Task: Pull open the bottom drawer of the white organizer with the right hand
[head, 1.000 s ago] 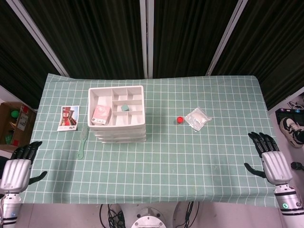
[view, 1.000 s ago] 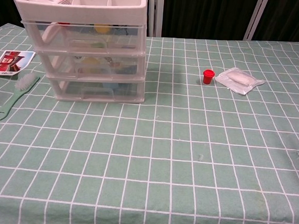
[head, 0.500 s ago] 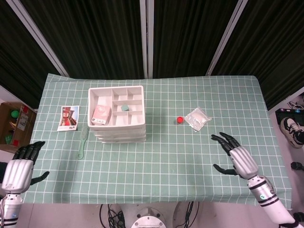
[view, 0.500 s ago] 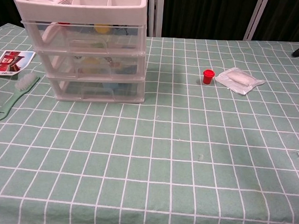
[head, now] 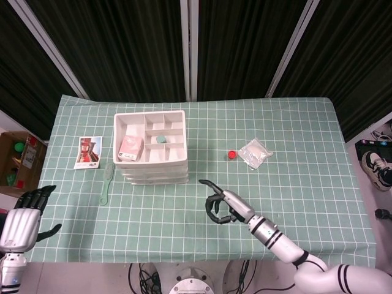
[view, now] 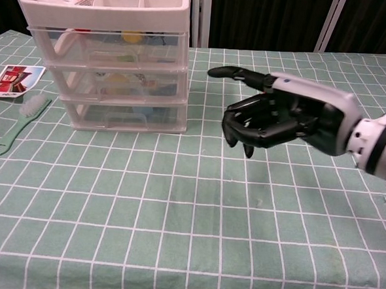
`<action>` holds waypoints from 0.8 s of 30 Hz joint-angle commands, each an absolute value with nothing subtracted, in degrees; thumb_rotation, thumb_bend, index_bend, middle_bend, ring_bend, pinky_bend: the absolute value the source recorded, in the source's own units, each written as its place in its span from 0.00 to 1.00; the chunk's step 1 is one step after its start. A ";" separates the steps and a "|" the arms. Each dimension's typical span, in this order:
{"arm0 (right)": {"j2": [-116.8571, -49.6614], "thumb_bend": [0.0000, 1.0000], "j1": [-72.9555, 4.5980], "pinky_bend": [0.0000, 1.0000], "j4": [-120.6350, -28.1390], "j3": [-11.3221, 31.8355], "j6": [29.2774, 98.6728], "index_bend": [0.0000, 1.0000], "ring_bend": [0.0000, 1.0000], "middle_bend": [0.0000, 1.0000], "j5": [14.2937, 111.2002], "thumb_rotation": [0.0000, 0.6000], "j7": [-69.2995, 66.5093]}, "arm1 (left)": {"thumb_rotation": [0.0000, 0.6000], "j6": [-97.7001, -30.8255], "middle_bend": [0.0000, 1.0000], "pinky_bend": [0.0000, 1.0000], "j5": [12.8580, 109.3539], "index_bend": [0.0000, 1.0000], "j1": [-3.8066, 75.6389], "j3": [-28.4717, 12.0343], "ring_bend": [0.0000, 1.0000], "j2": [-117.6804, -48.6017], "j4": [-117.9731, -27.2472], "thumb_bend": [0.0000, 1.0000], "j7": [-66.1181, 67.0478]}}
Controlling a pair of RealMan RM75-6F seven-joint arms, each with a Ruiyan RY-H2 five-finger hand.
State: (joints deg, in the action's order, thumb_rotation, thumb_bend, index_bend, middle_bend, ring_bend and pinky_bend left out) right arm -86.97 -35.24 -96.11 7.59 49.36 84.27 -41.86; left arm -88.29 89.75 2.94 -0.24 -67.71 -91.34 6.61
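The white organizer (head: 152,147) stands at the back left of the green checked cloth, with three clear drawers under an open top tray. Its bottom drawer (view: 126,114) is pushed in and level with the ones above. My right hand (head: 223,207) hovers over the cloth to the right of the organizer and a little nearer than its front. In the chest view the right hand (view: 273,117) has its fingers bent down except one, stretched toward the drawers, holding nothing and touching nothing. My left hand (head: 21,214) rests off the table's front left corner, fingers apart and empty.
A red cap (head: 232,154) and a clear plastic packet (head: 255,153) lie right of the organizer. A green brush (view: 17,126) and a picture card (view: 10,79) lie to its left. A cardboard box (head: 18,160) sits on the floor at the left.
My right hand has swept from the table's right edge leftward to the middle, near the organizer's front, and most of its fingers have bent inward. The left hand has barely shifted. The drawers are unchanged.
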 commanded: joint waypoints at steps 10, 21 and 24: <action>-101.87 0.48 -44.67 0.71 -85.60 15.33 36.20 0.00 0.59 0.65 72.91 1.00 -54.19 | 1.00 -88.02 0.16 0.19 89.45 0.13 3.37 -0.81 0.16 -67.62 -89.55 0.10 4.51; -109.79 0.48 -50.53 0.72 -77.37 20.56 32.05 0.00 0.59 0.65 67.33 1.00 -51.76 | 1.00 -87.99 0.16 0.19 88.92 0.13 3.36 -1.07 0.16 -67.71 -88.71 0.10 3.59; -110.99 0.48 -51.48 0.72 -75.97 21.49 31.31 0.00 0.59 0.65 66.31 1.00 -50.87 | 1.00 -87.88 0.16 0.19 88.79 0.13 3.43 -1.15 0.16 -67.76 -88.45 0.10 3.33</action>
